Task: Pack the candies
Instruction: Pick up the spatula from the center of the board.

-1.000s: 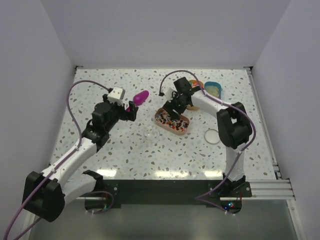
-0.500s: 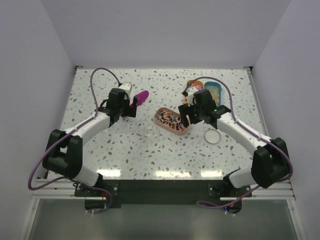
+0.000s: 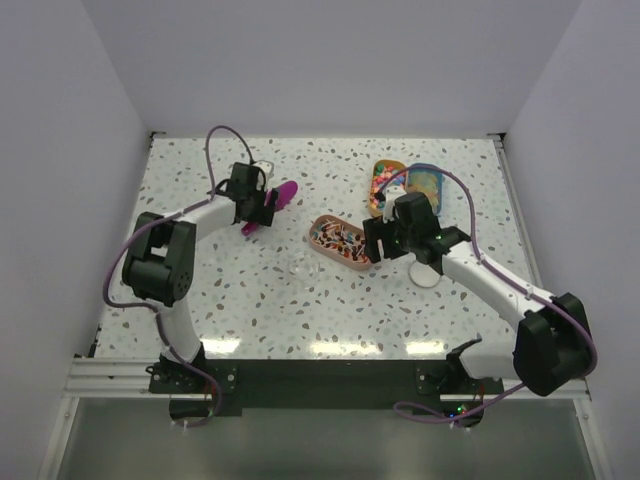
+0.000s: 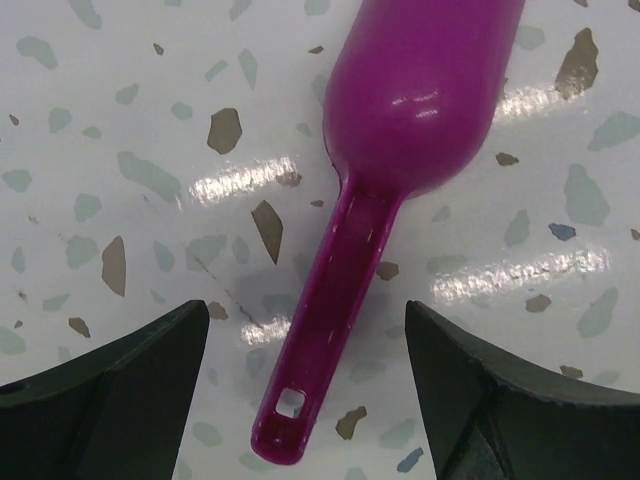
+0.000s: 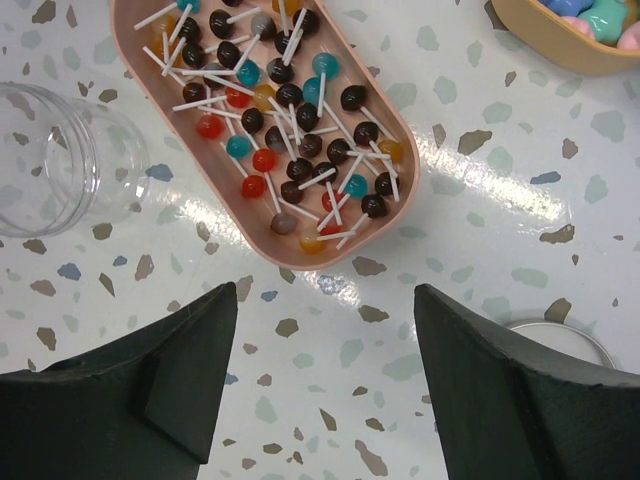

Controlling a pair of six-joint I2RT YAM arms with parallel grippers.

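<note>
The candies (image 5: 290,130) are tiny dark, red and brown balls on white sticks, lying in a pink oval tray (image 5: 290,255). In the top view the candies (image 3: 338,238) sit in the tray (image 3: 352,263) at mid-table. A purple scoop (image 4: 400,90) lies flat on the table. My left gripper (image 4: 307,330) is open and hangs over it, with the scoop's handle between the jaws, untouched. In the top view the left gripper (image 3: 258,208) covers the middle of the scoop (image 3: 284,192). My right gripper (image 5: 325,300) is open and empty, just off the tray's near-right end (image 3: 372,240).
A clear jar (image 3: 302,266) (image 5: 60,160) stands left of the tray's near end. Its round lid (image 3: 427,272) (image 5: 560,340) lies to the right. An orange tray of pastel candies (image 3: 383,180) (image 5: 570,25) and a blue container (image 3: 426,180) sit behind.
My left gripper has come down over the scoop's handle. My right gripper has moved off the tray toward its near-right end.
</note>
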